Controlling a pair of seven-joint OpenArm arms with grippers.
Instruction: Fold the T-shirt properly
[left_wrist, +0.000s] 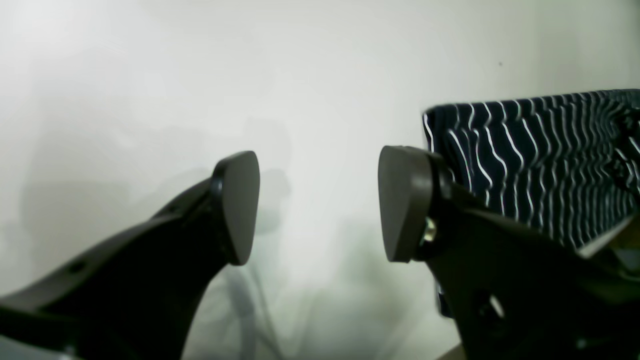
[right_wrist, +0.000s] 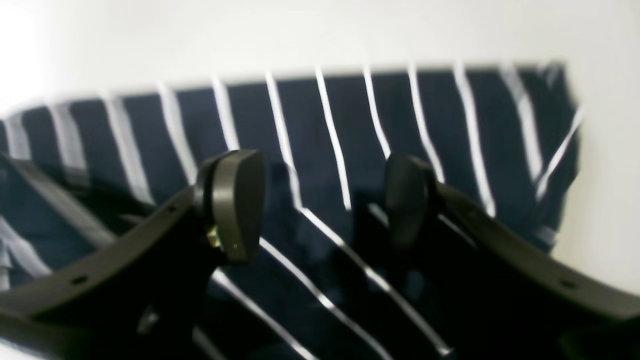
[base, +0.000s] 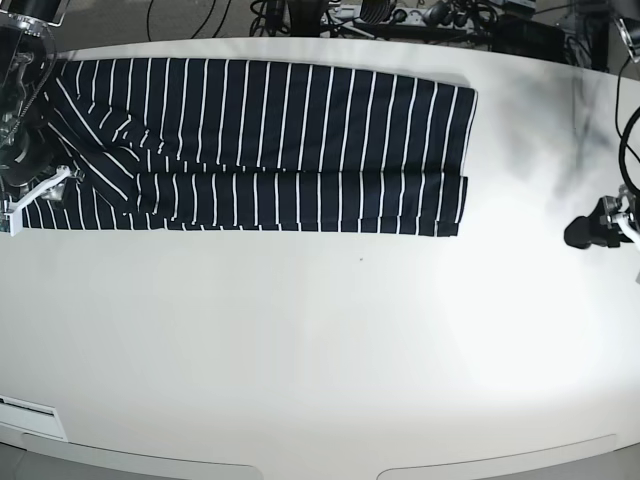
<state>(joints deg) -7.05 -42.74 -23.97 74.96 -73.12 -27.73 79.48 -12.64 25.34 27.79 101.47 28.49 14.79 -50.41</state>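
Note:
The T-shirt (base: 260, 140), dark navy with thin white stripes, lies flat as a long folded band across the far half of the white table (base: 320, 350). My right gripper (right_wrist: 320, 200) hovers over the shirt's left end, open, with striped cloth (right_wrist: 350, 125) below and nothing between its pads. In the base view that arm (base: 18, 150) sits at the left edge over the shirt. My left gripper (left_wrist: 317, 205) is open and empty above bare table, with a corner of the shirt (left_wrist: 540, 165) to its right. In the base view it (base: 585, 232) stands apart from the shirt's right end.
Cables and equipment (base: 400, 15) crowd the space behind the table's far edge. A small white label (base: 30, 408) sits near the front left edge. The table's curved front edge runs along the bottom of the base view.

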